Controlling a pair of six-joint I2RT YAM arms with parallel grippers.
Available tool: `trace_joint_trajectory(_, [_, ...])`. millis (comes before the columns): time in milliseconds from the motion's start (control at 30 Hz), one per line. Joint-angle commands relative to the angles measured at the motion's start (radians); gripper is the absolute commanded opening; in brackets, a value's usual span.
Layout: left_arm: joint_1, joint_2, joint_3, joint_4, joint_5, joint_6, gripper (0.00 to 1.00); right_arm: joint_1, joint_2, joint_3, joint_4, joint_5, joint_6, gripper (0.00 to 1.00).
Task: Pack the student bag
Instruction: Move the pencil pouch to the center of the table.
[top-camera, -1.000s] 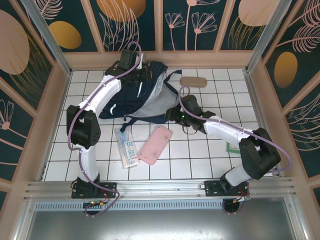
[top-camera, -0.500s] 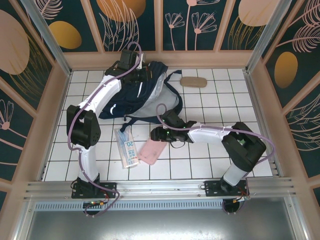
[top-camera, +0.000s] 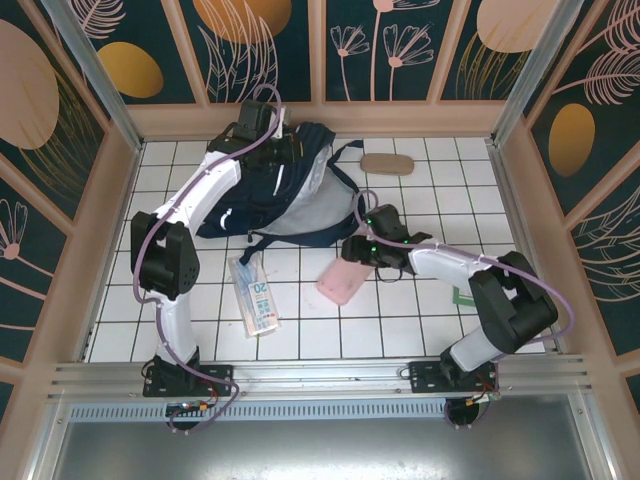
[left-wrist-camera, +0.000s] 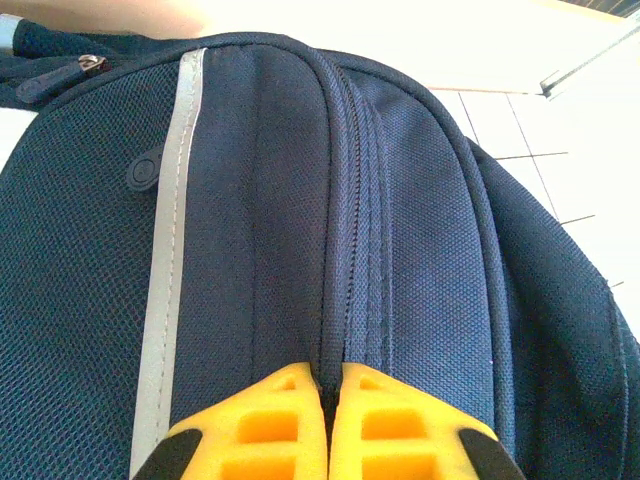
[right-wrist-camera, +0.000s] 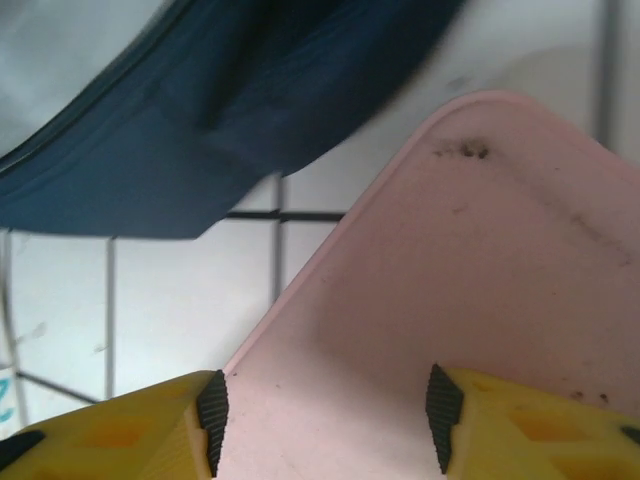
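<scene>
The left claw (left-wrist-camera: 328, 385) is shut tight. Its yellow tips pinch the raised zip ridge of the bag (left-wrist-camera: 250, 200). Navy cloth spreads away from the tips on both sides, and a grey stripe (left-wrist-camera: 170, 250) runs just to their left. From above, the bag lies on the tiles (top-camera: 430, 190), reaching from this claw toward the other one.

The right claw (right-wrist-camera: 322, 405) is part closed on a pink case (right-wrist-camera: 470, 250). One black pad (right-wrist-camera: 212, 415) is against the case's edge, and the case reaches out ahead of the fingers. Past the case's far corner lies the bag's dark cloth, close by but apart from it, with bare tile between. Seen from above, this claw sits just beside the bag's near edge. A clear packet (top-camera: 255, 298) lies left of the claw, beyond the case. A brown pouch (top-camera: 386, 164) lies well off on the claw's far side, right of the bag.
</scene>
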Motion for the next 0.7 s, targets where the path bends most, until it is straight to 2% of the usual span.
trace_joint_trajectory(0, [0.016, -0.055, -0.019, 0.043, -0.011, -0.014, 0.0, -0.052, -0.029, 0.031, -0.155, 0.085, -0.1, 0.64])
trace_joint_trajectory(133, [0.017, -0.065, -0.048, 0.058, -0.007, -0.017, 0.0, -0.052, -0.095, 0.084, -0.223, 0.135, -0.056, 0.7])
trace_joint_trajectory(300, [0.017, -0.085, -0.08, 0.077, 0.001, -0.009, 0.0, -0.044, -0.211, 0.039, -0.288, 0.195, 0.151, 0.93])
trace_joint_trajectory(367, [0.016, -0.093, -0.089, 0.085, 0.001, -0.007, 0.0, -0.026, -0.253, 0.0, -0.298, 0.198, 0.236, 0.98])
trace_joint_trajectory(500, [0.017, -0.102, -0.101, 0.108, 0.01, -0.011, 0.0, 0.074, -0.291, -0.051, -0.327, 0.23, 0.424, 0.99])
trace_joint_trajectory(667, [0.017, -0.111, -0.134, 0.137, 0.035, -0.022, 0.0, 0.165, -0.249, -0.083, -0.324, 0.247, 0.609, 0.99])
